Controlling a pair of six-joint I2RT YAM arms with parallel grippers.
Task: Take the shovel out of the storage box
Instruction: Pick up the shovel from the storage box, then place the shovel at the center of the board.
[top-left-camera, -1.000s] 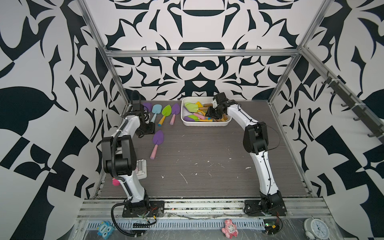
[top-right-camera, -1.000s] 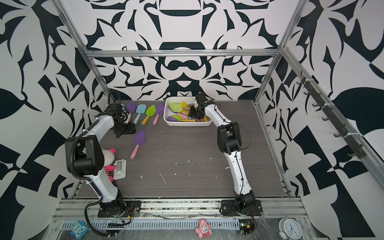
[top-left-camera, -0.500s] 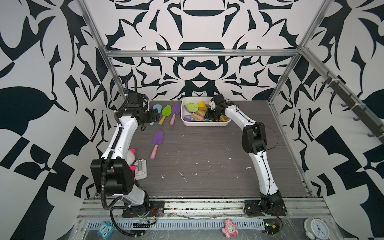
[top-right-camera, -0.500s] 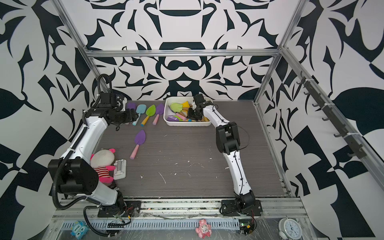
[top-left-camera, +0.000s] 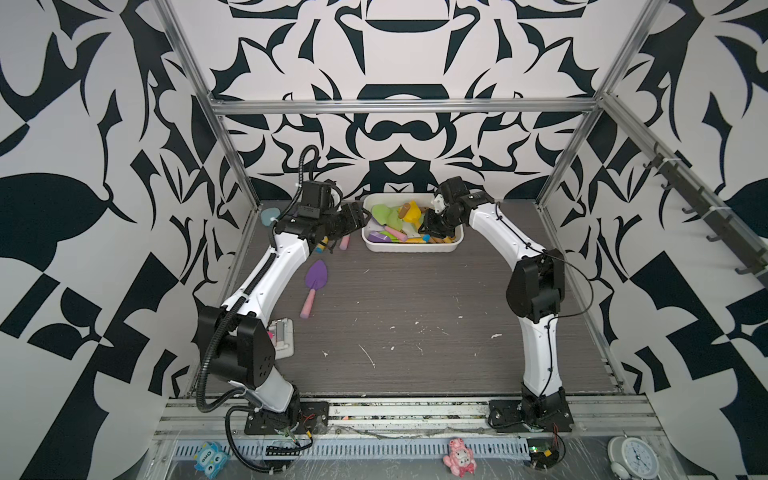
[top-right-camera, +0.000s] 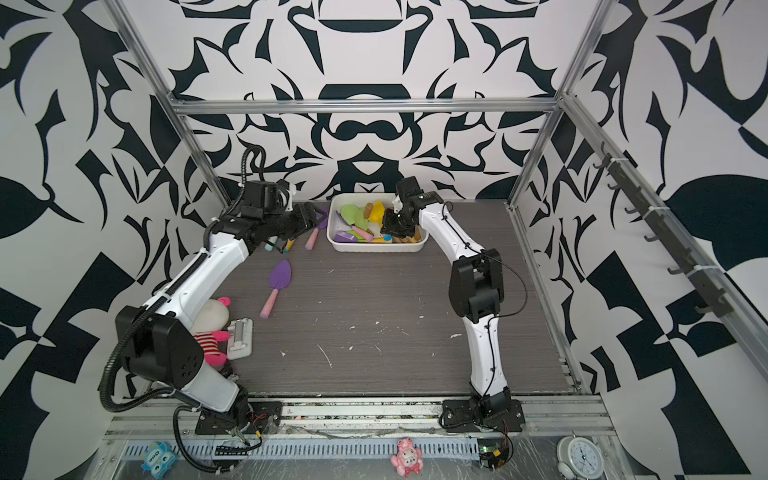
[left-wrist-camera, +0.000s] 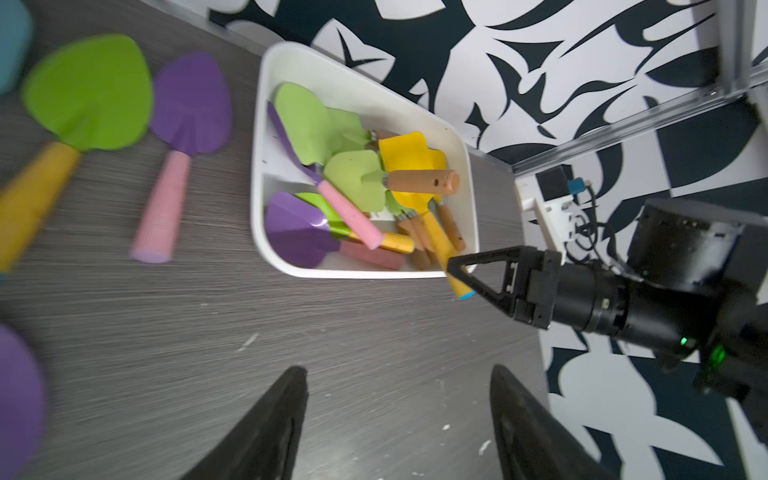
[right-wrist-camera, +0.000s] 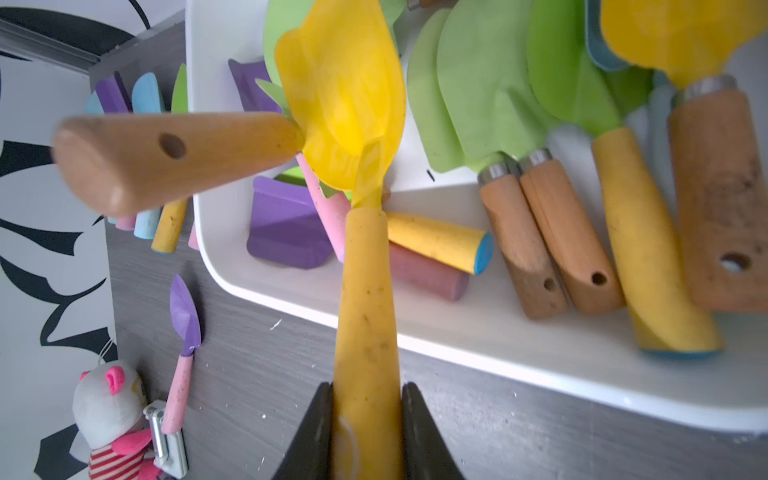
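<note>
The storage box (top-left-camera: 411, 248) is a white tub at the back of the table, also seen in the other top view (top-right-camera: 376, 247), and it holds several toy shovels. My right gripper (right-wrist-camera: 368, 395) is shut on the handle of a yellow shovel (right-wrist-camera: 365, 291). That handle crosses the tub's near rim (right-wrist-camera: 498, 345), and its yellow blade (top-left-camera: 411, 214) stands tilted over the other shovels. From the left wrist view the right gripper (left-wrist-camera: 461, 270) pinches the handle's end outside the rim (left-wrist-camera: 361, 272). My left gripper (left-wrist-camera: 399, 374) is open and holds nothing, hovering left of the box (top-left-camera: 353, 220).
A purple shovel with a pink handle (top-left-camera: 315, 280) lies on the table left of centre. A green shovel (left-wrist-camera: 89, 91) and a purple shovel (left-wrist-camera: 191, 99) lie in a row left of the box. A plush toy (top-right-camera: 210, 328) and a small white device (top-left-camera: 282, 336) sit by the left arm's base.
The right gripper's jaws have closed onto the yellow handle. The left arm has stretched out from near the left wall, carrying its open gripper up and rightward toward the box.
</note>
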